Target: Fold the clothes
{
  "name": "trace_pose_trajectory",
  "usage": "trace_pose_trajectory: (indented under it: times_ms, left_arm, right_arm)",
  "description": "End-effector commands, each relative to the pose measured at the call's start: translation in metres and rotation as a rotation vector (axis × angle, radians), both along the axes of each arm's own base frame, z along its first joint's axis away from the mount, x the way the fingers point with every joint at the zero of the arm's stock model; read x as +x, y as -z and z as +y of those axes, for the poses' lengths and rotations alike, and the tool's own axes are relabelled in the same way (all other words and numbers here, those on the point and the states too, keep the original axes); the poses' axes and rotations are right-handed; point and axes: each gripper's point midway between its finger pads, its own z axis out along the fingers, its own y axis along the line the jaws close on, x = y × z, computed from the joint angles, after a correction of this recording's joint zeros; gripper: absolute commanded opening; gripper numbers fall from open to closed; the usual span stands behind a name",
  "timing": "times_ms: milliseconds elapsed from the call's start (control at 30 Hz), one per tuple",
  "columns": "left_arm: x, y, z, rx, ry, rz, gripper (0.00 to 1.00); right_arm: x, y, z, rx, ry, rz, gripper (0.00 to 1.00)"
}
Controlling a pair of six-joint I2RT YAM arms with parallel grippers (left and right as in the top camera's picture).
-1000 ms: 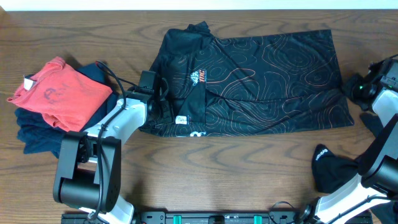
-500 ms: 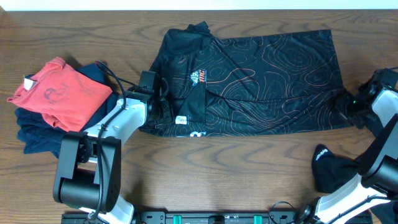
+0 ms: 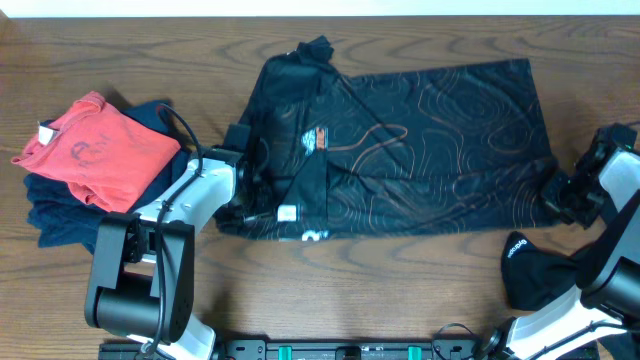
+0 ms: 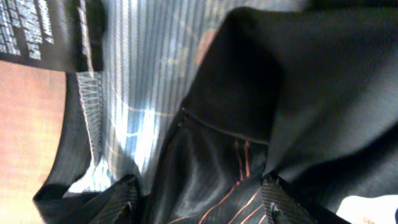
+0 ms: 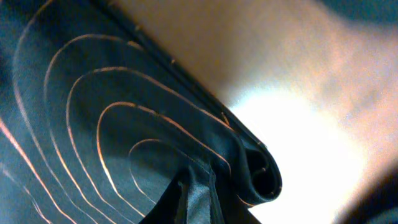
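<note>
The black T-shirt (image 3: 420, 140) with thin orange contour lines and a small red-blue logo lies spread across the middle of the table, its left part folded over. My left gripper (image 3: 248, 196) is at its left edge. In the left wrist view the two fingers (image 4: 199, 202) are part open around bunched black fabric (image 4: 224, 162). My right gripper (image 3: 558, 198) is at the shirt's front right corner. In the right wrist view the jaws (image 5: 199, 208) pinch the curled hem (image 5: 249, 168). A second small black garment (image 3: 535, 272) lies at the front right.
A red shirt (image 3: 95, 150) lies on top of a pile of navy clothes (image 3: 55, 215) at the left. The wooden table (image 3: 380, 285) shows in front of the shirt. A white strip runs along the far edge.
The right gripper came in onto the shirt's right corner and closed there. The whole shirt has slid toward the front edge, and its left fold and tag have moved down.
</note>
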Motion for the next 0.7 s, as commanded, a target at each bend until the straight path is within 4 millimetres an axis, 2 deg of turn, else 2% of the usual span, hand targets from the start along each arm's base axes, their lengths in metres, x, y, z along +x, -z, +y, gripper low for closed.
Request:
trace_pose_trajectory:
  times_ms: [0,133,200,333,467,600,667]
  left_arm:
    - [-0.048,0.018,0.011,0.037,-0.019,0.185,0.65]
    - [-0.068,0.013,0.015,0.056,-0.025,0.270,0.65]
    - [-0.074,0.010,0.016,0.061,-0.023,0.295,0.64]
    - [-0.078,0.004,0.017,0.062,-0.020,0.301,0.64]
    - [-0.069,-0.012,0.015,0.044,-0.020,0.218,0.63]
    - [-0.042,-0.044,0.010,0.007,0.006,0.029,0.64]
    - [-0.021,-0.066,0.006,-0.020,0.006,-0.106,0.68]
  right_arm:
    - [-0.061,0.025,-0.004,-0.008,0.099,0.197,0.07]
    - [-0.087,0.023,-0.004,0.032,0.186,0.260,0.01]
    - [-0.096,0.020,-0.006,0.044,0.213,0.274,0.01]
    - [-0.102,0.009,-0.011,0.046,0.269,0.259,0.01]
    - [-0.084,-0.006,-0.011,0.048,0.265,0.145,0.03]
    - [-0.046,-0.030,-0.004,0.075,0.188,-0.061,0.10]
    - [-0.021,-0.050,0.003,0.098,0.143,-0.197,0.16]
